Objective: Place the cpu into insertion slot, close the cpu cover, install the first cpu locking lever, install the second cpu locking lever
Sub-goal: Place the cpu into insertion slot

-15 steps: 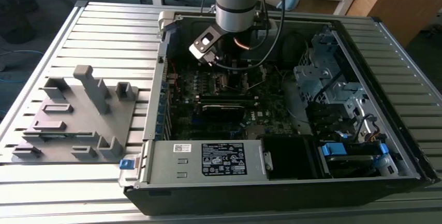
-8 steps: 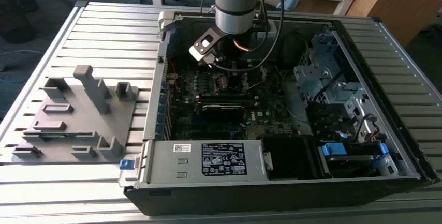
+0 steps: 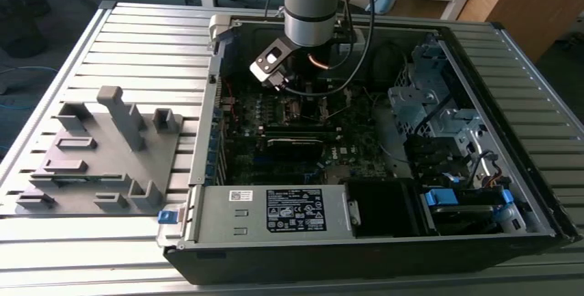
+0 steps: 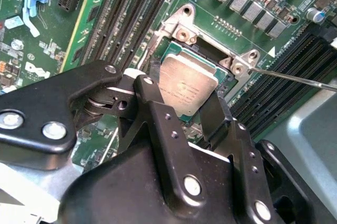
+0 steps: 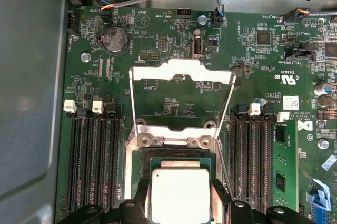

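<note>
Silver-grey cpu (image 5: 180, 195), green motherboard (image 5: 253, 76), black pincer (image 4: 183, 91), silver cpu cover (image 5: 184, 70)

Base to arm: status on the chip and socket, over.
Copy: end effector shut on cpu; cpu low over insertion slot, seating unclear; cpu cover stands open, nothing blocking the socket.

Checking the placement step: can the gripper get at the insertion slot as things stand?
Probably yes: the cpu cover stands open, off the insertion slot, and the gripper, gripping the cpu, is right at it with nothing between.
</note>
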### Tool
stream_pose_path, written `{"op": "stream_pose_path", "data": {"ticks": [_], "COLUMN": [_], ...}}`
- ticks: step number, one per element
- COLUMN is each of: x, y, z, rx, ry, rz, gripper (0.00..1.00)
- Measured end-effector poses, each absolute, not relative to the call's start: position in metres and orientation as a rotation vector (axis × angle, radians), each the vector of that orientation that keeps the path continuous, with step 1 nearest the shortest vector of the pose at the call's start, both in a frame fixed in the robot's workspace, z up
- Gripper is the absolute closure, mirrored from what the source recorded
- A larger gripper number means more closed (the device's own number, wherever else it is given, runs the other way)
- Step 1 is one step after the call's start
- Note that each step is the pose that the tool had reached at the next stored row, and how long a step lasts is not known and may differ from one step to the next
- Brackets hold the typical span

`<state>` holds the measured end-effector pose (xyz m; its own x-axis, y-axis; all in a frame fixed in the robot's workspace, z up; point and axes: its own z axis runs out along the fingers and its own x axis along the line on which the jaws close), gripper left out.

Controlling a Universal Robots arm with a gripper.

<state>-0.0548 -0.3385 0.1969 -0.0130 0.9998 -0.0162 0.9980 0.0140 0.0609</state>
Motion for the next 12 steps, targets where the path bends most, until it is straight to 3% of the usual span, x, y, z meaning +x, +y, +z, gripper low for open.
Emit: {"op": "stream_pose_path", "data": {"ticks": [12], "x": [-0.0545], "y": [-0.3354], "z": [0.1964], "rx": [2.168], "ry": [2.197], "rz": [0.05], "gripper": [0.46]}}
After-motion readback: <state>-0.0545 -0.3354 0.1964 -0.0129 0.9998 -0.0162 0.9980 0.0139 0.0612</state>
